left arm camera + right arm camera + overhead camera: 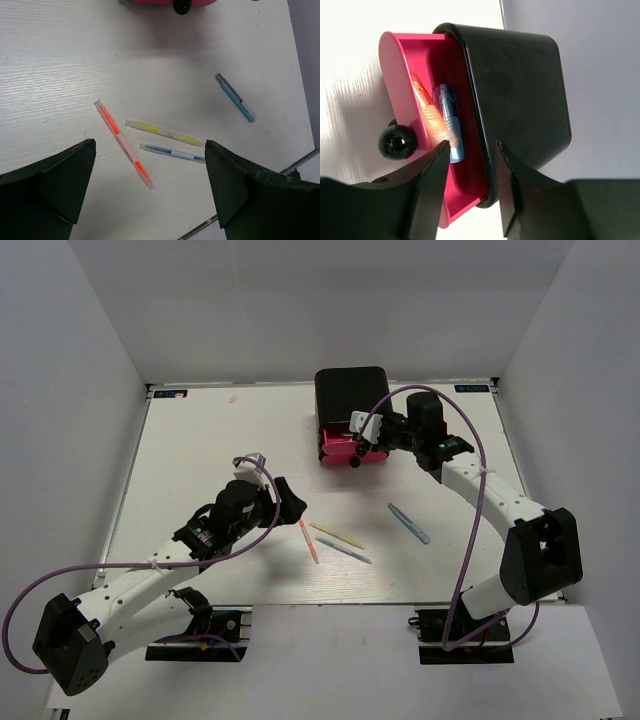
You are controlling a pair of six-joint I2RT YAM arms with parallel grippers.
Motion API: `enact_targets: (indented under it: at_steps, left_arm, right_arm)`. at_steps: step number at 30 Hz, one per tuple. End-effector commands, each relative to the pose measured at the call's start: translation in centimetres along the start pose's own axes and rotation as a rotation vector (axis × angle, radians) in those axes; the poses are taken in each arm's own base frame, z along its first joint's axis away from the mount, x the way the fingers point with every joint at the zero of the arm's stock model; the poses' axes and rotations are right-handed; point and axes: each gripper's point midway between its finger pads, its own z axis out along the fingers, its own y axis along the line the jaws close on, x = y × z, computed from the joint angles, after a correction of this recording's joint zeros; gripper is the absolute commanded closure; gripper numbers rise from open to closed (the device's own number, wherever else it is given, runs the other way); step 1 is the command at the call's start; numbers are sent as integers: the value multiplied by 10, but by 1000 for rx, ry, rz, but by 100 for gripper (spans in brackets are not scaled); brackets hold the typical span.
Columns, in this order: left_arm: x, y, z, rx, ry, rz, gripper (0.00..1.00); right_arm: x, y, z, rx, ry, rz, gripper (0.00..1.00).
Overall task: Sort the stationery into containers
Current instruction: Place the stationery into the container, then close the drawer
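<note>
Six pens, one drawer box [350,390]
Four thin: pink pen [122,143], yellow pen [163,132], grey-blue pen [171,152], light-blue pen [235,98]. Two stubby: orange marker [427,112], blue marker [449,122].

Four pens [161,132] on table [60,60], pincer [150,150] spread, knob [182,6] perhaps

No text could be read anywhere. The small blue labels [171,393] perhaps carried print, but too tiny to tell.
</note>
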Motion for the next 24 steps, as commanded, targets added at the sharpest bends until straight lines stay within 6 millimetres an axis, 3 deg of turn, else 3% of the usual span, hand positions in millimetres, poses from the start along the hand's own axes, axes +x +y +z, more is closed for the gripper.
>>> enact_targets:
  at_steps: [1, 6, 8, 10, 13, 17, 20, 24]
  left_arm:
    - [-2, -5, -2, 25, -10, -5, 1]
    - [-2, -5, -2, 24, -10, -5, 1]
    - [-2, -5, -2, 24, -10, -5, 1]
    - [1, -3, -1, 19, -3, -4, 1]
    - [-2, -6, -1, 31, -18, -7, 1]
    - [1, -6, 1, 33, -5, -5, 1]
    - [-3, -9, 0, 38, -12, -6, 1]
    - [-2, -8, 1, 39, -14, -7, 1]
  right_arm:
    - [-7, -22, -2, 44, -8, -38, 51]
    - [-10, -28, -8, 69, -22, -1, 50]
    - [-28, -34, -18, 85, -84, 21, 51]
    - [-48, -29, -29, 61, -160, 37, 73]
    - [-60, -1, -35, -28, -232, 81, 100]
    - [-46, 36, -34, -104, -211, 216, 100]
    - [-35, 53, -35, -122, -166, 352, 99]
    - [-25, 70, -37, -117, -119, 504, 73]
